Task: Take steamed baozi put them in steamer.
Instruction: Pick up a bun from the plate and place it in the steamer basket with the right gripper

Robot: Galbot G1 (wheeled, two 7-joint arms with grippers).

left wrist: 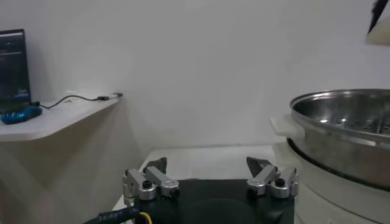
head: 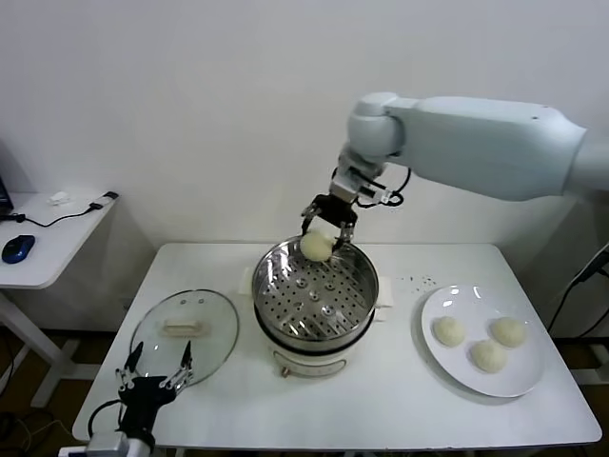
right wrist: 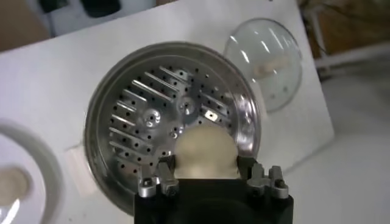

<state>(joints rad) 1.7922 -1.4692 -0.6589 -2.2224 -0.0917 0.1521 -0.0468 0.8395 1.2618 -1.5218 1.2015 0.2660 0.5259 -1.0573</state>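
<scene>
The shiny steel steamer stands mid-table on its cream pot base; its perforated floor holds nothing. My right gripper is shut on one cream-white baozi and holds it above the steamer's far rim. In the right wrist view that baozi sits between the fingers, over the steamer floor near the rim. Three more baozi lie on the white plate at the right. My left gripper is open and idle at the table's front left edge; it also shows in the left wrist view.
The round glass lid lies flat on the table left of the steamer, just beyond my left gripper. A side desk with a blue mouse stands at the far left. The steamer's wall rises close to the left gripper's right.
</scene>
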